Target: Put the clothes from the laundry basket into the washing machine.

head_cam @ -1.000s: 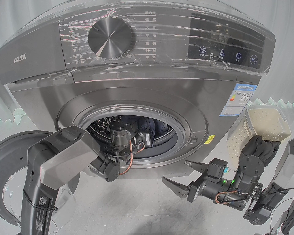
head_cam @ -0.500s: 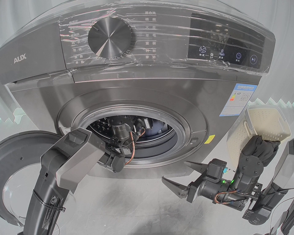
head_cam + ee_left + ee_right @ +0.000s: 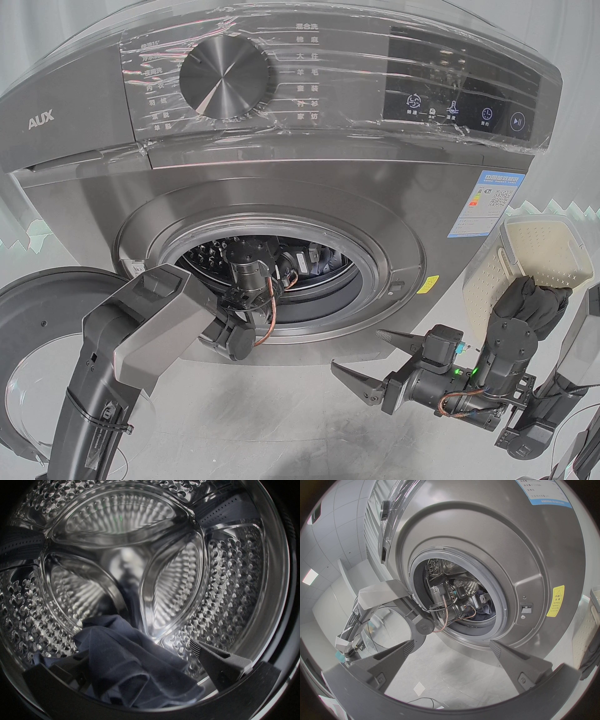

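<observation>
Moved since a second ago: left arm, pushed deeper through the washing machine [image 3: 375,206] port, then eased back slightly; navy garment [image 3: 131,664], earlier seen bunched at the port beside the wrist, now lying on the drum [image 3: 237,573] floor.

- Left gripper [image 3: 134,661]: inside the drum, fingers spread wide, released. The cloth drapes across the gap and over one finger, apparently no longer pinched. Judgement: this piece is delivered, and withdrawal is the likely next step.
- Right gripper [image 3: 357,351]: low and near, right of the port, fingers spread, holding nothing.
- Navy garment: soft matte knit, crumpled in loose folds.
- Drum: polished steel, embossed and perforated in a dimpled pattern, with three rounded panels at the far end and a dark ribbed paddle [image 3: 225,509].
- Machine front: brushed grey metal, round port, control panel under wrinkled clear film; door [image 3: 31,350] swung open at left.
- Laundry basket [image 3: 487,294]: cream perforated plastic, rectangular, far right; dark cloth [image 3: 534,300] hangs over its near rim. Judgement: at least one item remains to load.
</observation>
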Controlling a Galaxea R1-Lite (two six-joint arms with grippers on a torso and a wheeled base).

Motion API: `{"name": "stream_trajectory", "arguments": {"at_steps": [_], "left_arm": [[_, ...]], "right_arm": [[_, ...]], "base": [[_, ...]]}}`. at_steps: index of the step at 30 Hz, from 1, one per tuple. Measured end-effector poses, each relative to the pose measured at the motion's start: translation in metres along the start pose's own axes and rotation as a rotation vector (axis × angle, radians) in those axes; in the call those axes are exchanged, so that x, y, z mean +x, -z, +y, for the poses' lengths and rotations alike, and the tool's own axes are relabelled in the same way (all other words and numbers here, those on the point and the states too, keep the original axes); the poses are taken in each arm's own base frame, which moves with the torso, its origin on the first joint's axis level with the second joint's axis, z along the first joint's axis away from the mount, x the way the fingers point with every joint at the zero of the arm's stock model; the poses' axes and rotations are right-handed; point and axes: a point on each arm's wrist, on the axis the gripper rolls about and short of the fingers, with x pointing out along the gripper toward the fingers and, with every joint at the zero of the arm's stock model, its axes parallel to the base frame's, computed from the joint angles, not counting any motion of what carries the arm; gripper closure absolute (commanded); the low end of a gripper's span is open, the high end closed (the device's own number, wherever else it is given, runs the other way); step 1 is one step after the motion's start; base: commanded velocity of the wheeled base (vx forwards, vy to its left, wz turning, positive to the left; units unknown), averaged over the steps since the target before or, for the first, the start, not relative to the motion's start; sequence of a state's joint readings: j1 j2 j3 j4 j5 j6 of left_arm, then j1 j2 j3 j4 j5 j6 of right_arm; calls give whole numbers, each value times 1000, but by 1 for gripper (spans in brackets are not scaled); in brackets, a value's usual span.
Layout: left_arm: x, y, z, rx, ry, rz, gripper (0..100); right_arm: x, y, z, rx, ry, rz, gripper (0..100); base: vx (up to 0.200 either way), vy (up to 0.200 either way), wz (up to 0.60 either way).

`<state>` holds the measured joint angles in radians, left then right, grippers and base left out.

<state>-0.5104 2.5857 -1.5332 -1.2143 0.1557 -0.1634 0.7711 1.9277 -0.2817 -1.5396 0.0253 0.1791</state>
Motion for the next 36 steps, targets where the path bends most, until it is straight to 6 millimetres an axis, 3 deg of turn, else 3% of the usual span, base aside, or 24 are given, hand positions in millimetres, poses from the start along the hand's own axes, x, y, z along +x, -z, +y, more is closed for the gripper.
{"name": "stream_trajectory", "arguments": {"at_steps": [9,18,28,36], "left_arm": [[-43,7,-10,39,32,137,0],[-103,0,-31,66,111,228,0],[-187,-27,-51,73,221,295,0],[-242,-71,-49,37,264,261,0]], "right_arm": [[-2,0,-1,-1,5,1,0],[-8,1,-3,-4,12,13,0],[-31,-3,-2,-10,16,12,0],[-57,-11,-4,-8,35,-10,0]], "base": [[0,0,0],[0,0,0],[0,0,0],[0,0,0]]}}
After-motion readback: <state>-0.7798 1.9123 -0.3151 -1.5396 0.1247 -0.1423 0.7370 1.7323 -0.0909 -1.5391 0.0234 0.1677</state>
